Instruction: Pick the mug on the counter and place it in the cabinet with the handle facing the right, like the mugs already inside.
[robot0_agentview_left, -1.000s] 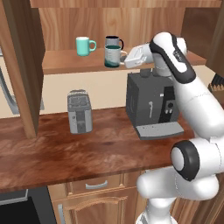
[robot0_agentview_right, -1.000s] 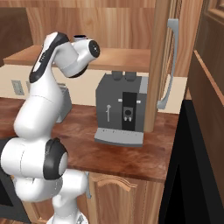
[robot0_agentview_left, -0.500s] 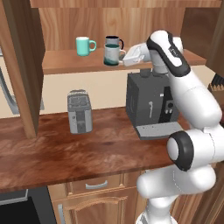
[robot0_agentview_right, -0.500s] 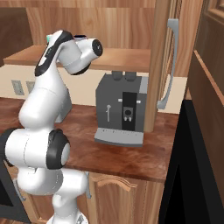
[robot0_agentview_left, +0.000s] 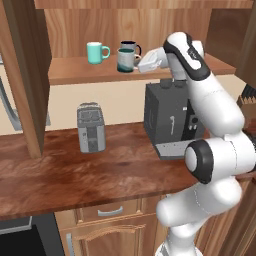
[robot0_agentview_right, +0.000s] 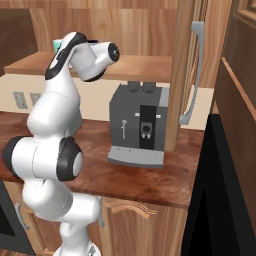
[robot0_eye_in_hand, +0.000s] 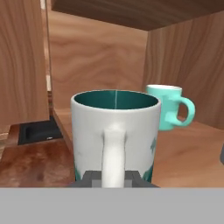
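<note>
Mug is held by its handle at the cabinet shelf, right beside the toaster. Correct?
Not the toaster. The tool grips the mug by its handle, but beside it stand the mint mug and a dark-handled mug; the toaster stands on the counter, per left base view.
</note>
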